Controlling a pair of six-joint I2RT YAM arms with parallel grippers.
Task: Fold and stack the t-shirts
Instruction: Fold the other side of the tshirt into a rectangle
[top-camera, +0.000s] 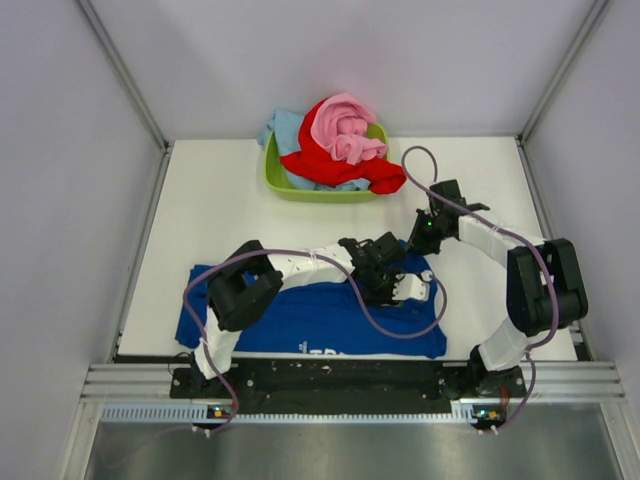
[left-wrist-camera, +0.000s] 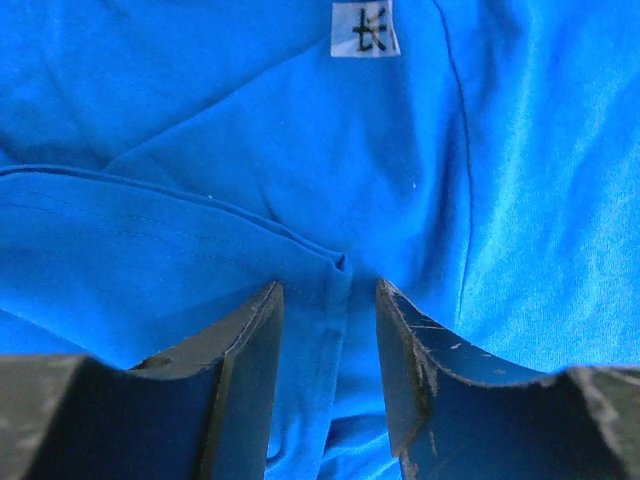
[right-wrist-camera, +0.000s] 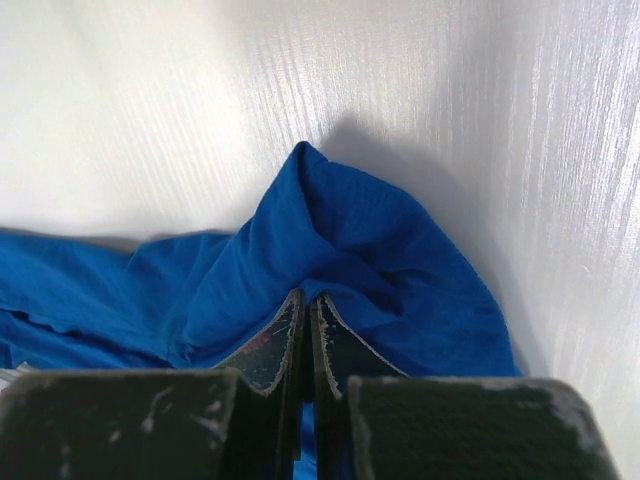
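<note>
The royal blue t-shirt (top-camera: 300, 322) lies spread along the near edge of the table (top-camera: 220, 200); over its right half the left gripper (left-wrist-camera: 330, 290) points down, fingers partly apart astride a folded hem; behind, the lime green tub (top-camera: 290, 188) holds the light blue t-shirt (top-camera: 283, 128), red t-shirt (top-camera: 335, 165) and pink t-shirt (top-camera: 345, 125); the right gripper (right-wrist-camera: 305, 295) pinches the blue shirt's far right corner tight.

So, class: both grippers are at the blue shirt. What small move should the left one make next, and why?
Probably close the left gripper: its jaws straddle a folded edge of the blue t-shirt without pinching it, while the right gripper is shut on the cloth.
</note>
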